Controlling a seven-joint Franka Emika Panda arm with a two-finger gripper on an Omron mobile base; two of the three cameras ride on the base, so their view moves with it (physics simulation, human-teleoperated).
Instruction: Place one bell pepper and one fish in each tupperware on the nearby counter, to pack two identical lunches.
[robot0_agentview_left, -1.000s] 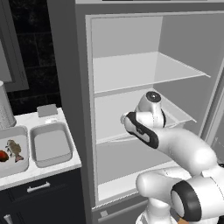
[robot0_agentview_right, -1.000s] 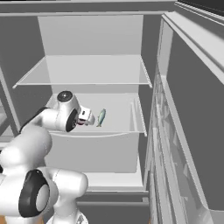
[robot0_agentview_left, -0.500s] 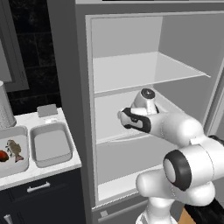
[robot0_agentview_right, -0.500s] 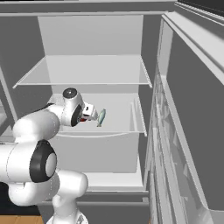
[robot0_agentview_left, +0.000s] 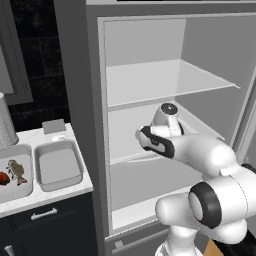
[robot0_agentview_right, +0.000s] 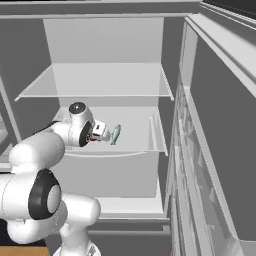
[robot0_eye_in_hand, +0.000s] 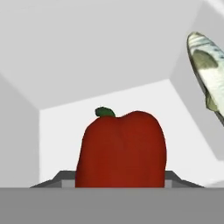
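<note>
arm reaching into the open fridge (robot0_agentview_left: 150, 45), hand at the middle shelf (robot0_agentview_right: 135, 145). in the hand view a red bell pepper (robot0_eye_in_hand: 121, 149) sits right at the fingers, stem up, centred low in the frame; the finger pads themselves cannot be made out there. in the right base view the gripper (robot0_agentview_right: 101, 133) is seen at the shelf with a speck of red at its tip. whether the fingers are closed on the pepper or only standing around it cannot be told — no lift is visible, and the pepper may well be resting on the shelf.

a fish (robot0_agentview_right: 115, 134) lies on the same shelf just beside the hand, on the far side from the arm.

on the surface (robot0_agentview_left: 75, 187) left of the fridge two tupperwares are seen: the nearer one (robot0_agentview_left: 59, 165) holds nothing, the farther one (robot0_agentview_left: 15, 172) already holds a pepper (robot0_agentview_left: 4, 178) and a fish (robot0_agentview_left: 18, 170).

step judged in hand: grasp of the second pepper, first lunch complete. next move calls for a firm grip, then withdrawal clear of the shelf edge and fridge wall and a swing left to the unfilled container — the shelf fish to follow.
</note>
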